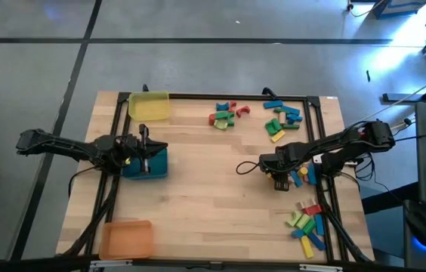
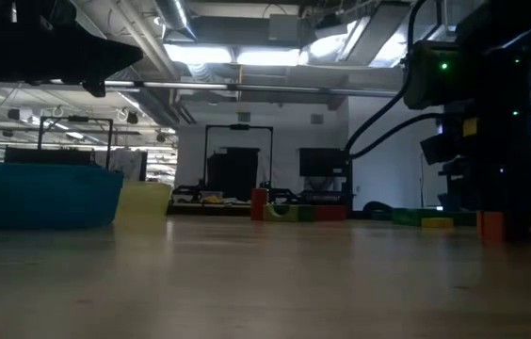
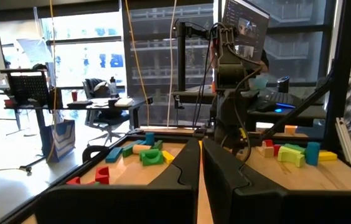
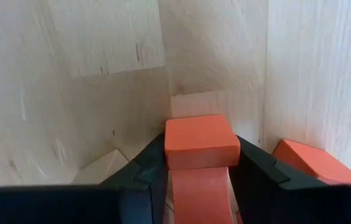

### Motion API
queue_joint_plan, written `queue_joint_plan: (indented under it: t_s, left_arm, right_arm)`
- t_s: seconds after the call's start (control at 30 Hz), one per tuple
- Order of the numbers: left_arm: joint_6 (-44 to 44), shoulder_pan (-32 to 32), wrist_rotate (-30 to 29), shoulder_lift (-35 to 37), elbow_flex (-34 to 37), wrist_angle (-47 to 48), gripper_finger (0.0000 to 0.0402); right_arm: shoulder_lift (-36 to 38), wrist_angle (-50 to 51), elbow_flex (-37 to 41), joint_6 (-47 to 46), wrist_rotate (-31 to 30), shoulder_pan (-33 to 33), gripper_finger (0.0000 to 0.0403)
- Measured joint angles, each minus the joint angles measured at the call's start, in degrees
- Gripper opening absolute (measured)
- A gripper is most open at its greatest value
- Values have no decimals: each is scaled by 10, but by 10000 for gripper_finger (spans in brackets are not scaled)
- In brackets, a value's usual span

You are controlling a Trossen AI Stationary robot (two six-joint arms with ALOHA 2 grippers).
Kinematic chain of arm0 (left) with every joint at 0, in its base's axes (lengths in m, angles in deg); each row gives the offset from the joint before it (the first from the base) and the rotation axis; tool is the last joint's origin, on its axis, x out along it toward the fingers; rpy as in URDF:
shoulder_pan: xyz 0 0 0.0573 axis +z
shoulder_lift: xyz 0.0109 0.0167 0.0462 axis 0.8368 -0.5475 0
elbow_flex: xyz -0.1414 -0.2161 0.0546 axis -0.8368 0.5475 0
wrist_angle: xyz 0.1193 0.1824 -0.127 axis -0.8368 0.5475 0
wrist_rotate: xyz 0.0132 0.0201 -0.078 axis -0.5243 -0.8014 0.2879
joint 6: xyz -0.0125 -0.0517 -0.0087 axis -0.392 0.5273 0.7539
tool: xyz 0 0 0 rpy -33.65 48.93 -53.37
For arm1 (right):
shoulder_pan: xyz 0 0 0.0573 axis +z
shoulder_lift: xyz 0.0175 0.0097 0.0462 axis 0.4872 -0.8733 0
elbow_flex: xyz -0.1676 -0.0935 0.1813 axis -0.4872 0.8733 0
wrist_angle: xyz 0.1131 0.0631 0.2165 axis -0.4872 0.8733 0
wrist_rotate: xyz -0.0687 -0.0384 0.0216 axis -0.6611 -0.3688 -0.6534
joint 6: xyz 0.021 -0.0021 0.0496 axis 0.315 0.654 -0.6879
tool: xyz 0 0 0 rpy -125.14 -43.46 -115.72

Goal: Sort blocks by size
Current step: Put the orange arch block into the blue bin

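The right gripper (image 4: 197, 168) pinches a red block (image 4: 199, 142) low on the table (image 1: 198, 189), beside the block cluster (image 1: 304, 175); a second red block (image 4: 315, 165) lies just beside, so lifting may drag it; the left gripper (image 1: 143, 155), pressed together, waits over the blue tray (image 1: 156, 168).

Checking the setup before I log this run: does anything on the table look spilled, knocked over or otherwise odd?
Nothing stands out. The blocks lie in loose clusters on the table, the yellow tray, blue tray and orange tray sit flat, and the right hand grips a red block squarely.
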Motion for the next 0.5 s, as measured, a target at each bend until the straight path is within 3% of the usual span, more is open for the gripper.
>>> queue_joint_plan:
  t_s: [0.3,0.5]
  left_arm:
    - [21,1,0,0,0,-1,9]
    - [36,14,0,0,-1,1,72]
  right_arm:
    - [0,2,-97,36,-43,0,137]
    - [0,-80,-150,52,-97,0,138]
